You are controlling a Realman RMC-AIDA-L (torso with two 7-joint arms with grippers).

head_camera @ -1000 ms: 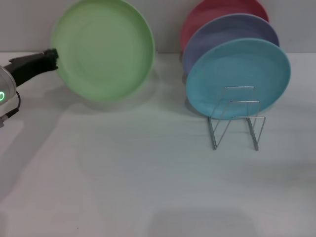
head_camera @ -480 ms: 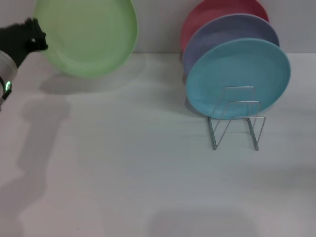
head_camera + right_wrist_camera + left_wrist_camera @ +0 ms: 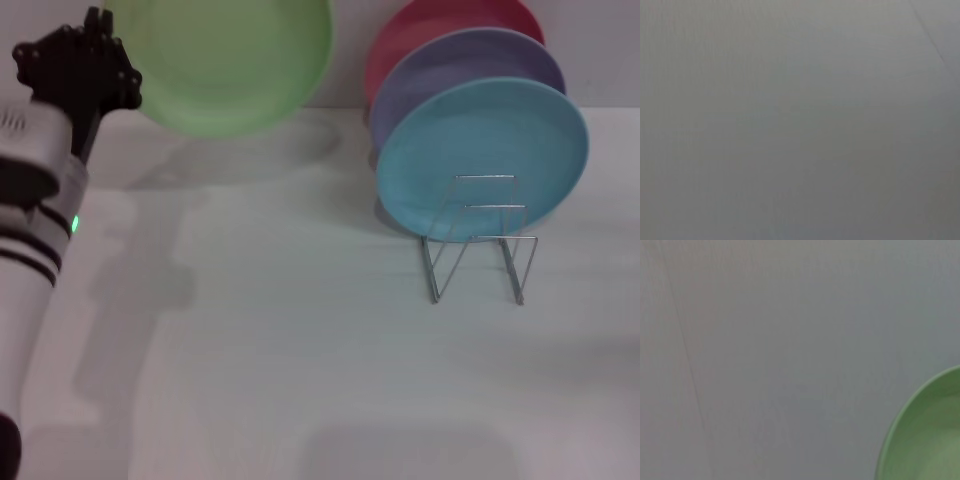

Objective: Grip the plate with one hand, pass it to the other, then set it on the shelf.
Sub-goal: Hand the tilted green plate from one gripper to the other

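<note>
The light green plate (image 3: pixel 225 60) hangs in the air at the top left of the head view, above the table's far edge, its face toward me. My left gripper (image 3: pixel 112 75) is shut on its left rim and holds it up. A slice of the plate's rim also shows in the left wrist view (image 3: pixel 925 440). The silver wire shelf (image 3: pixel 478 240) stands at the right of the table, its front slots free. My right gripper is out of view; the right wrist view shows only a blank grey surface.
A cyan plate (image 3: pixel 480 160), a purple plate (image 3: pixel 470 70) and a red plate (image 3: pixel 440 25) stand upright in a row in the rear of the shelf. The white table (image 3: pixel 280 350) spreads in front, with a grey wall behind.
My left arm has swung up and to the right, carrying the green plate higher and rightward. The arm's white forearm now fills the left edge. The rack and its plates have not moved.
</note>
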